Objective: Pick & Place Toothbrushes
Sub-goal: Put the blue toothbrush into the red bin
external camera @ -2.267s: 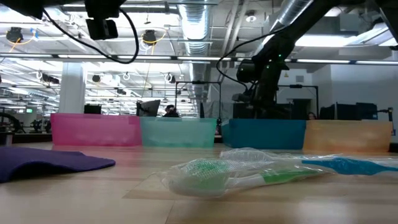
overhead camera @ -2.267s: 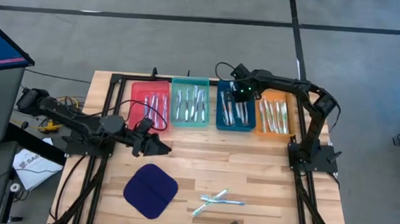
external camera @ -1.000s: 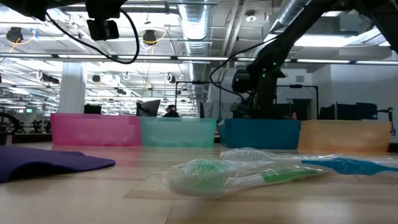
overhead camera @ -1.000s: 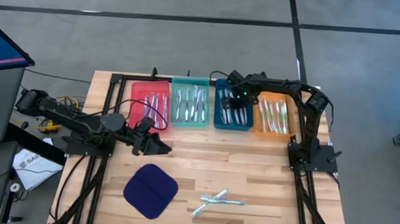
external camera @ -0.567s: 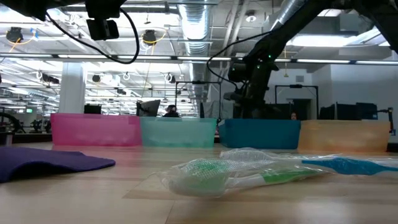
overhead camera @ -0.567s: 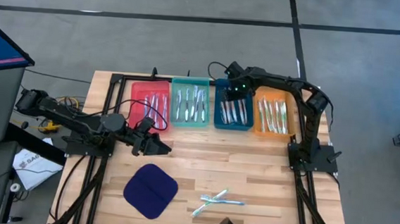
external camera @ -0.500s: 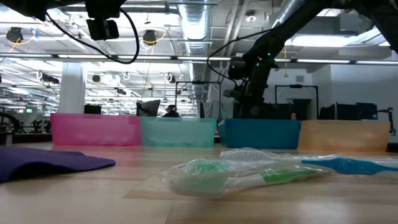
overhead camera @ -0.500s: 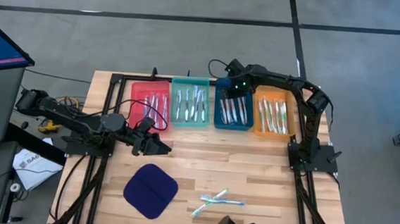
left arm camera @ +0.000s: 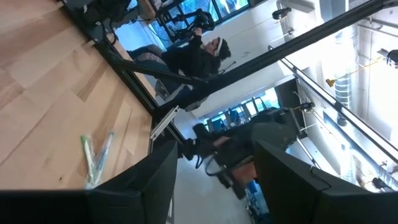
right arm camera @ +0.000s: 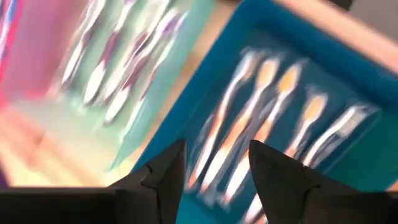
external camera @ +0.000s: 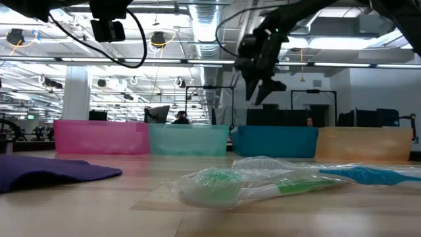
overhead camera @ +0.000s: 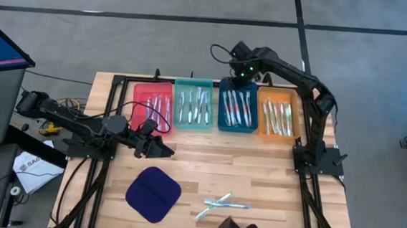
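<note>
Right end effector [overhead camera: 241, 75], fingers spread and empty above the blue tray [overhead camera: 235, 128], is well away from the crossed toothbrushes [overhead camera: 219, 203] on the table.

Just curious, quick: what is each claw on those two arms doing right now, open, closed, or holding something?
Left end effector: open, empty, well above the table.
Right end effector: open, empty, raised above the blue tray.
</note>
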`<state>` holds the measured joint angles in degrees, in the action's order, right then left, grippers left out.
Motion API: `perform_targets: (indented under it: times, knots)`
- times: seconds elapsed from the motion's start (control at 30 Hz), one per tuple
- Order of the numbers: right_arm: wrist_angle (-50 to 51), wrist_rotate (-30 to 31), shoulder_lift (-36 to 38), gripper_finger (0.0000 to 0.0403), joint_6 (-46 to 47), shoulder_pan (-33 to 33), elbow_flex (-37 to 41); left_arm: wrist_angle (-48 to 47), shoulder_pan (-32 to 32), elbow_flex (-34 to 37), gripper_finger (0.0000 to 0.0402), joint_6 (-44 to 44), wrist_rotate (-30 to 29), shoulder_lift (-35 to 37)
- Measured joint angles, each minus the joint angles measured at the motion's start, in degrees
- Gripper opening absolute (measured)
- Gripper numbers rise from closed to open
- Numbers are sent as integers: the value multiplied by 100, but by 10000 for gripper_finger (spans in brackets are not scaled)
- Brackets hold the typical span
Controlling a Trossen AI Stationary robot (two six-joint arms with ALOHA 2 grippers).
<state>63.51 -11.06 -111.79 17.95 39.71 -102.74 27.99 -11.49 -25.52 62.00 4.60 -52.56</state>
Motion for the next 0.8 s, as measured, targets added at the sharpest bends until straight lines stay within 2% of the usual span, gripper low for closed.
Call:
perform_targets:
  times: [0.2, 0.4, 0.63, 0.8]
  knots:
    - [998, -420, 0, 162, -186, -564, -340, 7, -19, 0, 204, 97, 255, 0]
    - [1597, -438, 0, 153, 220, -1540, -350, 13, -167, 0, 204, 151, 1133, 0]
    - [1477, -560, 2, 134, 1187, -2962, -352, 17, -789, 0, 204, 198, 1298, 0]
    - [833, -352, 2, 120, 2021, -3871, -352, 24, -1341, 0, 204, 188, 1136, 0]
